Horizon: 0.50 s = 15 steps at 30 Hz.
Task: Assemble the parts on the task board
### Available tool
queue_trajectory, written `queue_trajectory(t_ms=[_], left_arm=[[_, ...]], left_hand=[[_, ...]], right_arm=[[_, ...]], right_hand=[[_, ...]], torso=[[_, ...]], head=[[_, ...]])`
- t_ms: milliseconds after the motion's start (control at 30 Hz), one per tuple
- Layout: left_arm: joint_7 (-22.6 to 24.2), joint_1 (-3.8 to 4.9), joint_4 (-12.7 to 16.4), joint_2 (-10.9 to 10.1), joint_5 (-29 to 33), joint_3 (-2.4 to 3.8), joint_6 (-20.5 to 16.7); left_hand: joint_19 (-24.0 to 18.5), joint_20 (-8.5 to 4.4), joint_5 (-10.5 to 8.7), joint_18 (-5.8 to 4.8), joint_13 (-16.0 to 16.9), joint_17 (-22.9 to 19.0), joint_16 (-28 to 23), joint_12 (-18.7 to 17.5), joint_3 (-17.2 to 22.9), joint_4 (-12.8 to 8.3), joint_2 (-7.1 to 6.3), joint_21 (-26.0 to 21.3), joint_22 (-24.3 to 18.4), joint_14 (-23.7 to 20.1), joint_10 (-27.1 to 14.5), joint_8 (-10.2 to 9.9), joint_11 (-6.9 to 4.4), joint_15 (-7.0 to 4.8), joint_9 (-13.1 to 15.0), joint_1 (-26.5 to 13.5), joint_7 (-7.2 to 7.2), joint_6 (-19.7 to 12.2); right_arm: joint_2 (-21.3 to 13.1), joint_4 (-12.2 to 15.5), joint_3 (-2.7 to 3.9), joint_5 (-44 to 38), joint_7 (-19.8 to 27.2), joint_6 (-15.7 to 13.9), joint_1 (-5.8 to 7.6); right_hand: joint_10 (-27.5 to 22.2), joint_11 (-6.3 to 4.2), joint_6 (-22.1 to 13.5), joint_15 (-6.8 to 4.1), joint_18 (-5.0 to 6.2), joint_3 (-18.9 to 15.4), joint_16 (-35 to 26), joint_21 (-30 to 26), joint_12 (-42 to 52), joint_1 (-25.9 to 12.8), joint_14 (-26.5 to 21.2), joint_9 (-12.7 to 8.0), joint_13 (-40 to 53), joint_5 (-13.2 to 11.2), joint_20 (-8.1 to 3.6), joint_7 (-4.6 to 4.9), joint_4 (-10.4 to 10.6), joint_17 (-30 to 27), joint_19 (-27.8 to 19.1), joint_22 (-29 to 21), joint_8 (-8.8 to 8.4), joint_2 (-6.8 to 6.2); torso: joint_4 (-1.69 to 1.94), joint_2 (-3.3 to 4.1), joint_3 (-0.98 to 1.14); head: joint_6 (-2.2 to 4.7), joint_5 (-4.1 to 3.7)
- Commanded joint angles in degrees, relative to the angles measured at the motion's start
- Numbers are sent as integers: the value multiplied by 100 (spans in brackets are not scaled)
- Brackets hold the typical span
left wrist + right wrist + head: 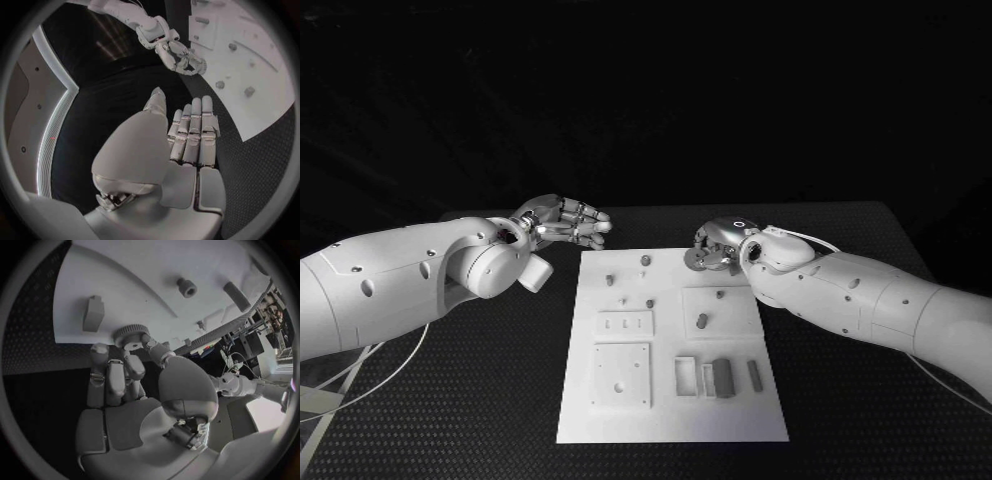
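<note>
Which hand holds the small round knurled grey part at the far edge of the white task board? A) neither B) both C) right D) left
C: the right hand pinches the round knurled grey part in its fingertips; the left hand is clear of the white task board.

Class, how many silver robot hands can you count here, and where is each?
2. The left silver many-fingered hand hovers beyond the white task board's far left corner; the right hand is at its far right edge, fingers around a small round ridged grey part.
</note>
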Motion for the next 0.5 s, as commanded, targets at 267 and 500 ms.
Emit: queue_trajectory(t_ms=[267,500], left_arm=[[148,2,20,-7,-36,4,25],[150,2,28,-29,-31,4,13]], left_hand=[[6,20,2,79,-4,9,-35,-24,-2,9,44,-38,1,15,22,11,6,28,3,-12,222,19],[6,19,2,79,-4,11,-36,-24,0,7,43,-39,1,17,23,10,5,27,2,-8,221,17]], right_arm=[[-160,377,83,-416,-460,124,-37],[-247,810,110,-720,-570,-200,34]], right_hand=[[27,-29,370,-36,237,-19,40,48,24,75,22,62,-7,15,-31,-32,-28,19,9,111,13,-53],[50,-38,386,-45,237,-39,38,56,17,62,46,71,-16,15,-37,-40,-21,26,28,106,18,-99]], torso=[[-2,1,5],[-19,-3,12]], head=[[41,27],[56,41]])
